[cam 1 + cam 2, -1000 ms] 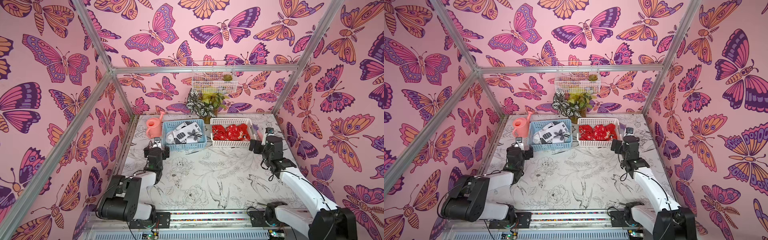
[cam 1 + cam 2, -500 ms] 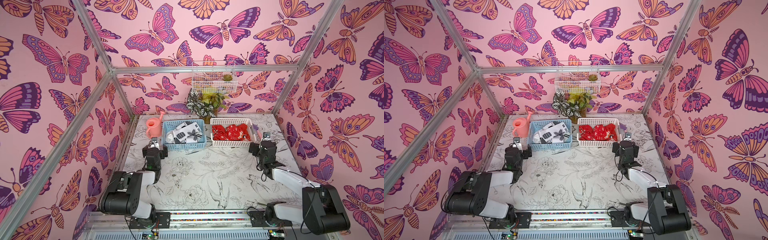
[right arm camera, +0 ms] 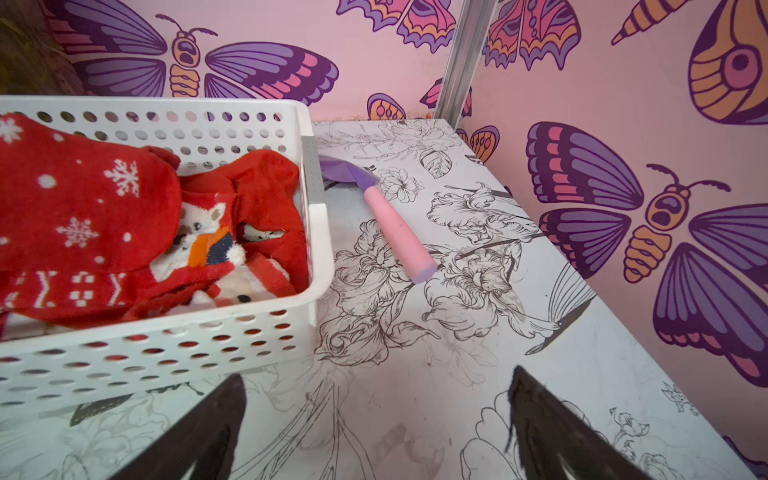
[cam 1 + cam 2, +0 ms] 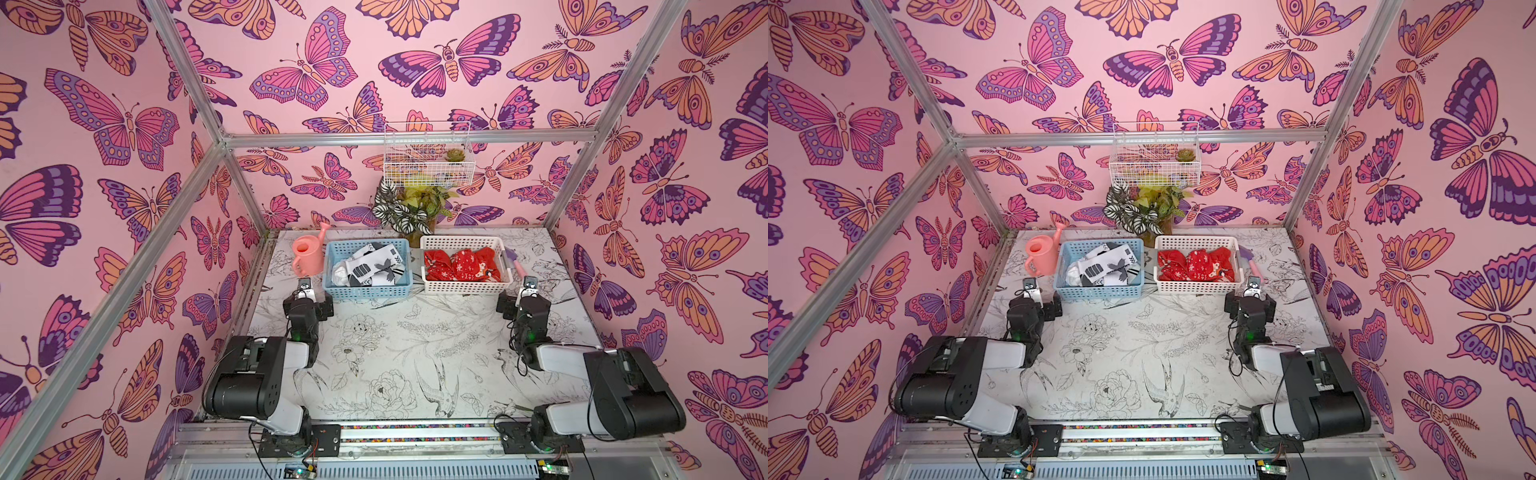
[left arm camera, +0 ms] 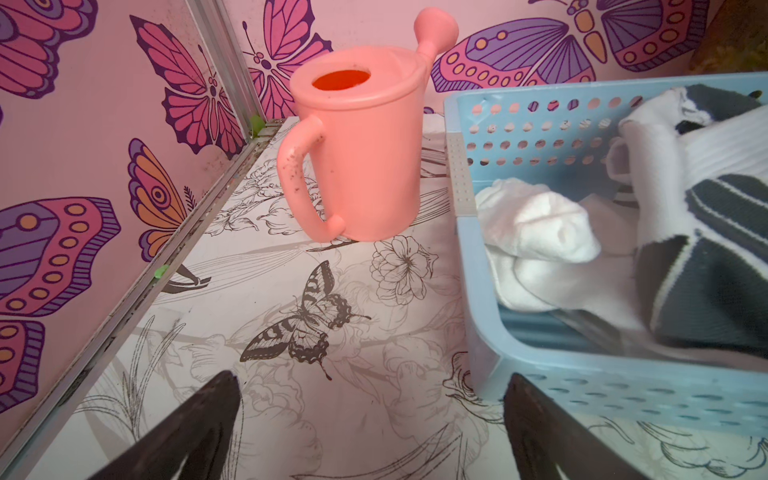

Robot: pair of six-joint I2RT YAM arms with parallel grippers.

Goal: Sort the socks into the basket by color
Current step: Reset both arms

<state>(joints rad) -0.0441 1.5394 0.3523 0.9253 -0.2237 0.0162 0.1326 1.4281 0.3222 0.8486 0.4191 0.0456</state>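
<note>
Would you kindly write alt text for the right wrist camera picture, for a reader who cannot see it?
A white perforated basket holds a heap of red socks, some snowflake-patterned. Beside it a pink-handled purple trowel lies on the flower-printed table, and the right gripper is open and empty near the basket.

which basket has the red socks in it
The white basket, beside the pink-handled scoop: it holds the red socks. The blue basket, next to the pink watering can, holds white and black socks.
</note>
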